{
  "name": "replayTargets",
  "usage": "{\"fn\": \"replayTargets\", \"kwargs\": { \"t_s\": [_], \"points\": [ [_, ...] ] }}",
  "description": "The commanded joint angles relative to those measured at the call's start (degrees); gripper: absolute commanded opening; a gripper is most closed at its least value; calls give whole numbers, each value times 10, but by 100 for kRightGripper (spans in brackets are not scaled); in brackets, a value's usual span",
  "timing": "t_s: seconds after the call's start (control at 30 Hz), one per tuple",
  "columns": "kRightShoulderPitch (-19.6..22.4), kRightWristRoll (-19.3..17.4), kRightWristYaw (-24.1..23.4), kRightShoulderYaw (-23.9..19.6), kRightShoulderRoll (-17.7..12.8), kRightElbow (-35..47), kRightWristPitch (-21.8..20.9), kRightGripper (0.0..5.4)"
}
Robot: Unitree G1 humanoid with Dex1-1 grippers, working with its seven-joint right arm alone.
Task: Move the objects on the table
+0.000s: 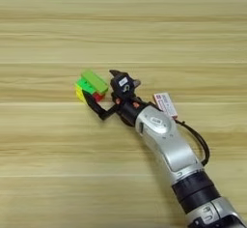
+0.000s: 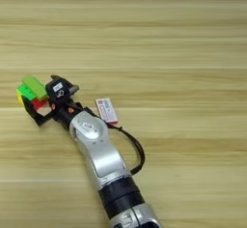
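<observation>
Table (image 1: 58, 24): light wood, plank lines running left to right, filling both views.
Cube (image 1: 86, 90): multicoloured, left of centre on the table; green, yellow and red faces show.
Bar (image 1: 94, 80): flat, green, lying tilted on top of the cube.
Gripper (image 1: 102, 98): right arm's, at the cube's right side; fingers apart, one black finger (image 1: 95, 107) running along the cube's near side, the other (image 1: 120, 79) up beside the bar.
Eraser (image 1: 165, 104): white and red, flat on the table just right of the wrist, partly behind the forearm.
Forearm (image 1: 166, 142): silver, coming in from the bottom right; a black cable loops at its right side.
Writing: a small white label on the gripper and print on the eraser, neither readable.
</observation>
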State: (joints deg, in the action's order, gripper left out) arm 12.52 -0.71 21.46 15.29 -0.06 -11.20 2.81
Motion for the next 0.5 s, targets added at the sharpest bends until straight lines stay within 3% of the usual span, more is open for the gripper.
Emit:
{"fn": "replayTargets", "kwargs": {
  "t_s": [0.03, 0.5],
  "points": [
    [43, -1, -8, -11, 8, 24, -24, 538],
    [55, -3, -4, -19, 12, -5, -30, 538]
  ]
}}
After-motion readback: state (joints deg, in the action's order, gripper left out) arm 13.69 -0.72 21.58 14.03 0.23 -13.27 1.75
